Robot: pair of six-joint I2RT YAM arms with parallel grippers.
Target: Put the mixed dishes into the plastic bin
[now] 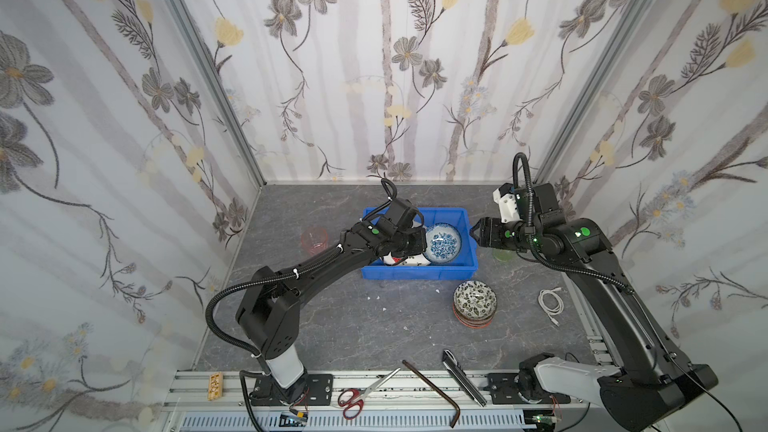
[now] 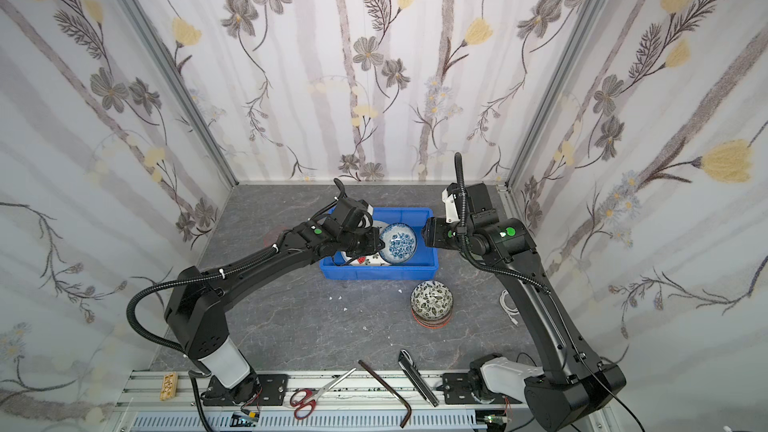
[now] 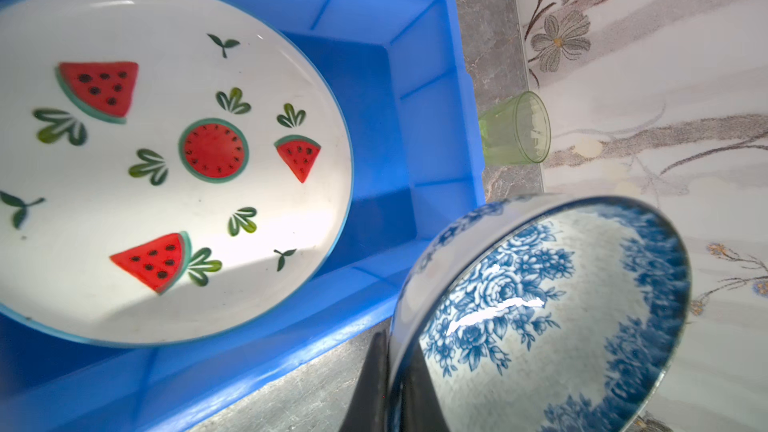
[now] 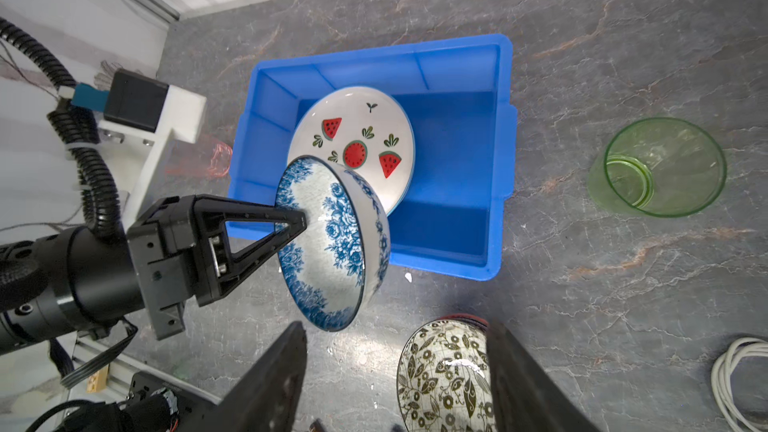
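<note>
The blue floral bowl [image 1: 444, 243] [image 2: 398, 243] hangs tilted over the plastic bin [image 1: 419, 274] [image 2: 378, 272]. My left gripper [image 1: 422, 243] [image 4: 301, 220] is shut on its rim; in the left wrist view the fingers [image 3: 374, 384] pinch the bowl [image 3: 561, 317] wall. A watermelon-print plate [image 3: 166, 160] [image 4: 353, 143] lies inside the bin [image 4: 503, 160]. My right gripper [image 1: 473, 232] [image 4: 397, 328] hovers by the bin's right rim, open and holding nothing. A stack topped by a black leafy bowl [image 1: 474, 299] [image 4: 444, 376] sits on the table in front of the bin.
A green tumbler [image 1: 503, 254] [image 4: 660, 168] stands right of the bin under the right arm, and a pink tumbler [image 1: 314, 239] left of it. A white cable [image 1: 550, 301] lies at the right. Red-handled scissors [image 1: 357, 396] and metal tools rest on the front rail.
</note>
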